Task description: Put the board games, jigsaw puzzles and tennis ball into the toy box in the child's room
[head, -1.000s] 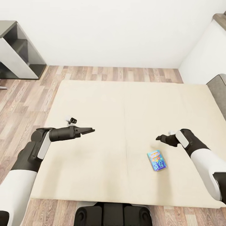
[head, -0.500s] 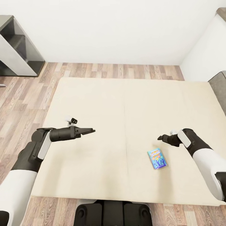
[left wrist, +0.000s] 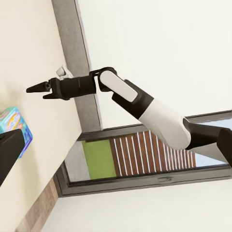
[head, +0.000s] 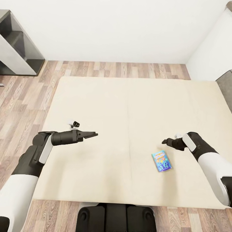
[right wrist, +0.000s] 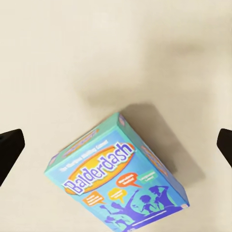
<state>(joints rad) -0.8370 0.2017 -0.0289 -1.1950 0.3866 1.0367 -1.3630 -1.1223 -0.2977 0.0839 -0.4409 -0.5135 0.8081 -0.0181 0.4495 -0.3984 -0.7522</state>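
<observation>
Hovering above the cream bed (head: pixel 96 106), the right gripper (head: pixel 165 141) hangs just beside a blue board game (head: pixel 161 161) labelled Balderdash, which lies flat on the mattress on the robot's right side. In the right wrist view the box (right wrist: pixel 118 181) sits between the two dark fingertips (right wrist: pixel 9 150), which stand wide apart at opposite edges of the picture — the jaws are spread wide and hold nothing. The left gripper (head: pixel 91 134) reaches out level over the left part of the bed, well apart from the box; its fingers look spread apart with nothing between them.

The step in hand appears to be picking up this board game. To do it well, the right gripper likely needs to centre over the box, turn so the fingers face its two long sides, then descend straight down before closing — a skewed approach could push the box along the soft surface.

Compared with a second earlier, the whole head view has shifted: bed, floor (head: pixel 22 93) and shelf unit (head: pixel 16 48) sit higher in the picture, so the camera has moved, not the objects. Both arms keep nearly the same pose, and the box rests at the same spot on the mattress.
</observation>
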